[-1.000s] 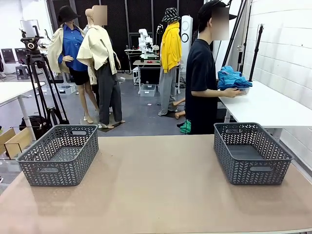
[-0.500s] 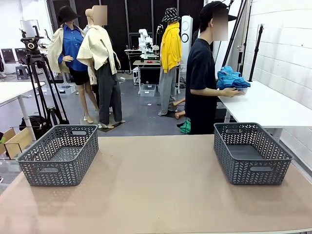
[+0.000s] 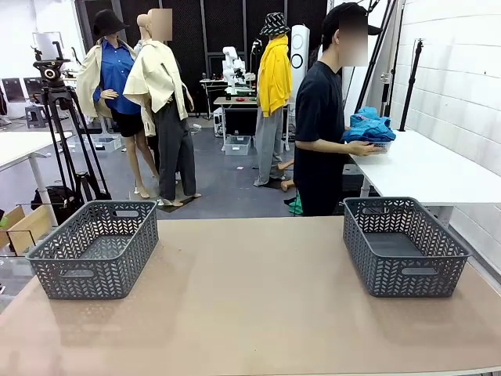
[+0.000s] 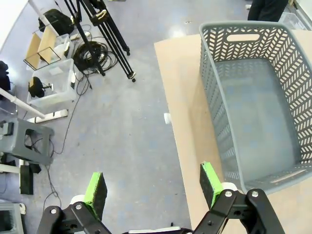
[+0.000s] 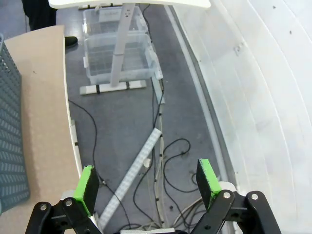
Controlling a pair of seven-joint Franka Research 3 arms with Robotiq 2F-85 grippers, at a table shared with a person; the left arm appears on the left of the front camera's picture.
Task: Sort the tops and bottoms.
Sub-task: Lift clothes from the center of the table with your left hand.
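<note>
Holding a heap of sky-blue tops (image 3: 369, 125) in a person's hand (image 3: 362, 148) at the edge of a white side table (image 3: 430, 168), beyond the far right corner of the tan table (image 3: 250, 298), well apart from the left basket (image 3: 94, 249) and the right basket (image 3: 403, 244) sitting at the two ends of that tan table. Hanging with green fingers spread wide and pinching nothing: left gripper (image 4: 152, 187) above the floor just off the tan table's left edge, beside the left basket; right gripper (image 5: 146, 184) above the cable-strewn floor off the tan table's right edge.
</note>
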